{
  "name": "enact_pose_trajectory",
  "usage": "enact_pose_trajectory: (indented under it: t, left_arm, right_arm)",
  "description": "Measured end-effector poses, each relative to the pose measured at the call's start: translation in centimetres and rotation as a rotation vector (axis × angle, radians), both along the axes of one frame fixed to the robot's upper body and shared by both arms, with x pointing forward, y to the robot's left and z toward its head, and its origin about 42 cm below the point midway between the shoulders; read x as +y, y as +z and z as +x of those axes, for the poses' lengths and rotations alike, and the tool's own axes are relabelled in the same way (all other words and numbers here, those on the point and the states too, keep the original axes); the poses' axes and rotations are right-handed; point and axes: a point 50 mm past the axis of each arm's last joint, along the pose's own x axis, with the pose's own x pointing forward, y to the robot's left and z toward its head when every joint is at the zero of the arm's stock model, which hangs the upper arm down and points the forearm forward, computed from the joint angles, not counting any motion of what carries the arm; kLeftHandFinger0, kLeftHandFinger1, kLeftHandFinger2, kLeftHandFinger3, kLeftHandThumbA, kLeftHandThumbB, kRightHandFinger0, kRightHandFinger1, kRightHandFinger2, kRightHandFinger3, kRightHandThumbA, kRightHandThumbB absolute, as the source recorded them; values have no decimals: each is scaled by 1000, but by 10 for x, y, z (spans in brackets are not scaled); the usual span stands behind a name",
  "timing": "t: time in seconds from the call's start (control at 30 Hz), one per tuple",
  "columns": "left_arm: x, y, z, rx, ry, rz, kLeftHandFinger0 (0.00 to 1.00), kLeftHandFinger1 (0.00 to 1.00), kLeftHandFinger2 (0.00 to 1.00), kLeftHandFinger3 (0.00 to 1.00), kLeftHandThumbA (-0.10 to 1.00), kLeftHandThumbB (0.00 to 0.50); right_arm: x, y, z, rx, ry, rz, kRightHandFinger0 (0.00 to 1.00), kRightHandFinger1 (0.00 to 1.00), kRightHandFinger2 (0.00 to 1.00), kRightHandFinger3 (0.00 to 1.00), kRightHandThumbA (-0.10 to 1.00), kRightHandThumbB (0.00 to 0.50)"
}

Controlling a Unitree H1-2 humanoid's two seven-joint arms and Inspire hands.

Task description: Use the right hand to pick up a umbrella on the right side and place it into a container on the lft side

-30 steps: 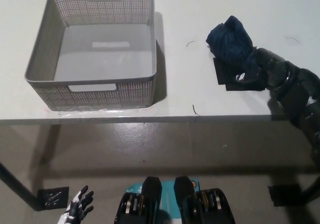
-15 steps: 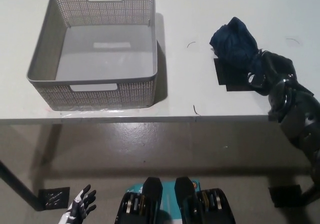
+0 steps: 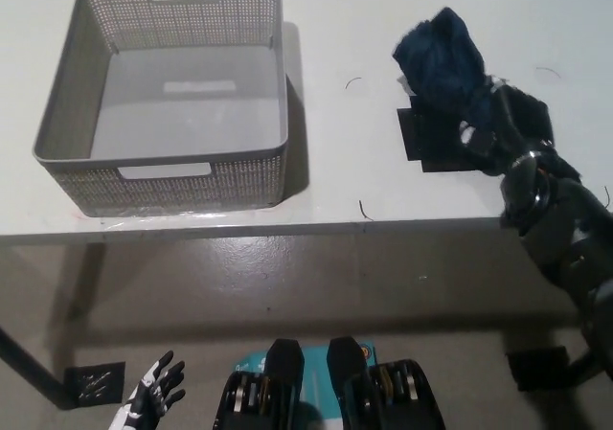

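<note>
The right hand (image 3: 512,128), closed on the umbrella (image 3: 442,58), should lift clear before crossing to the basket (image 3: 57,157).

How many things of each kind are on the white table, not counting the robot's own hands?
Baskets: 1, the grey basket, with nothing in it.
Umbrellas: 1, the dark blue umbrella, held by the right hand.
Black squares: 1, the black patch under the umbrella.
Total: 3.

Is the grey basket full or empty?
Empty. The grey basket shows only its bare floor; the blue umbrella is outside it, by the right hand.
</note>
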Motion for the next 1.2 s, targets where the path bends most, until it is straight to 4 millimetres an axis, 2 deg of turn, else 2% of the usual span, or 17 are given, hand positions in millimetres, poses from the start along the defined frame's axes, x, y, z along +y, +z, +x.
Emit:
enact_pose_trajectory:
  t: [0.07, 0.2, 0.27, 0.33, 0.43, 0.47, 0.57, 0.67, 0.73, 0.77, 0.8, 0.9, 0.93, 0.97, 1.03, 1.13, 1.2]
  left_arm:
    - [0, 0, 0, 0, 0, 0, 1000, 1000, 1000, 1000, 1000, 247]
    - [0, 0, 0, 0, 0, 1, 1000, 1000, 1000, 1000, 1000, 243]
    - [1, 0, 0, 1, -1, 2, 1000, 1000, 1000, 1000, 1000, 236]
    - [1, 0, 0, 1, -3, 2, 1000, 1000, 1000, 1000, 1000, 231]
    - [1, 0, 0, 1, -6, 2, 1000, 1000, 1000, 1000, 1000, 240]
    - [1, 0, 0, 1, -6, 3, 1000, 1000, 1000, 1000, 1000, 247]
    - [1, 0, -1, 2, -9, 5, 1000, 1000, 1000, 1000, 1000, 253]
    - [1, -1, -3, 6, -12, 5, 1000, 1000, 1000, 1000, 1000, 253]
    - [2, -2, -5, 11, -12, 5, 1000, 1000, 1000, 1000, 1000, 244]
    - [2, -2, -5, 13, -12, 5, 1000, 1000, 1000, 1000, 1000, 241]
    - [1, -2, -6, 14, -13, 5, 1000, 1000, 1000, 1000, 1000, 232]
    - [1, -3, -7, 17, -14, 5, 1000, 1000, 1000, 1000, 1000, 247]
    - [1, -3, -7, 18, -15, 4, 1000, 1000, 1000, 1000, 1000, 248]
    - [1, -3, -7, 18, -17, 3, 1000, 1000, 1000, 1000, 1000, 249]
    - [1, -3, -7, 18, -23, 1, 1000, 1000, 1000, 1000, 1000, 256]
    - [0, -3, -8, 19, -30, 1, 1000, 1000, 1000, 1000, 1000, 247]
    - [0, -3, -8, 19, -31, 2, 1000, 1000, 1000, 1000, 1000, 240]
  right_arm:
    - [12, 14, 5, -31, 30, 4, 0, 316, 771, 784, -100, 223]
    - [42, 49, 15, -109, 103, 1, 0, 110, 561, 561, -100, 250]
    - [58, 67, 19, -152, 142, -1, 0, 68, 565, 572, -100, 208]
    - [79, 88, 21, -205, 192, 0, 0, 7, 537, 369, -100, 193]
    - [114, 122, 20, -282, 275, 8, 0, 69, 722, 466, -100, 214]
    - [123, 130, 19, -300, 296, 10, 0, 169, 795, 585, -100, 221]
    - [161, 163, 12, -371, 383, 4, 0, 242, 779, 670, -100, 206]
    - [198, 189, 3, -413, 448, -2, 0, 216, 745, 635, -100, 211]
    - [220, 198, -5, -423, 484, 1, 24, 311, 841, 726, -100, 202]
    - [230, 200, -8, -423, 499, 3, 1, 228, 783, 695, -100, 160]
    - [241, 201, -12, -421, 519, 6, 0, 242, 783, 701, -100, 179]
    - [269, 200, -25, -407, 568, 15, 8, 206, 536, 547, -100, 228]
    - [280, 199, -30, -400, 587, 15, 0, 96, 353, 368, -100, 239]
    - [288, 197, -33, -393, 599, 11, 0, 8, 266, 256, -100, 248]
    - [305, 193, -41, -376, 626, 0, 0, 0, 293, 284, -100, 254]
    - [327, 178, -52, -337, 654, -29, 30, 104, 652, 581, -100, 248]
    - [339, 163, -60, -297, 666, -52, 1, 51, 506, 470, -100, 258]
